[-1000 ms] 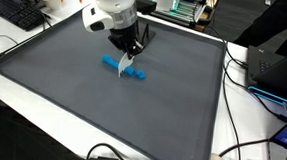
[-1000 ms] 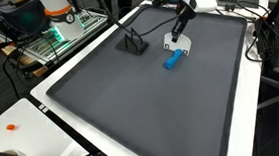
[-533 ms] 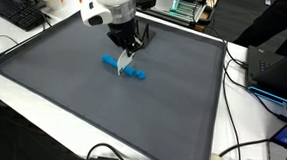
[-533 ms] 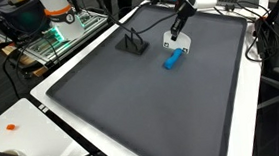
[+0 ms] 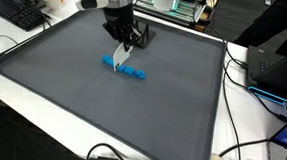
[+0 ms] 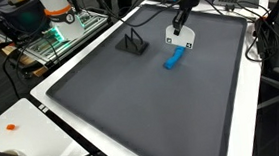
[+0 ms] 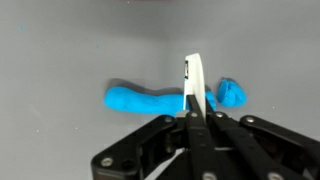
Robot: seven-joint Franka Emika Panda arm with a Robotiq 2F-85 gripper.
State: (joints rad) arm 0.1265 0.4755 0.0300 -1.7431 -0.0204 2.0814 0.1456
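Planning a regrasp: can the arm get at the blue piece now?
Likely reach it, yes, but not grasp it. The blue piece lies right under the arm, and the black stand sits well aside. But the jaws are shut on a white blade, which they'd need to release first.

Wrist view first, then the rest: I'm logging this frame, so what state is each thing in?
gripper: shut on the white blade.
white blade: clamped edge-on, tip over the blue strip; contact unclear.
blue strip: lying flat on the mat, not gripped.
small blue lump: lying at the strip's end; a narrow gap of mat separates them.
black stand: upright, apart from the gripper.
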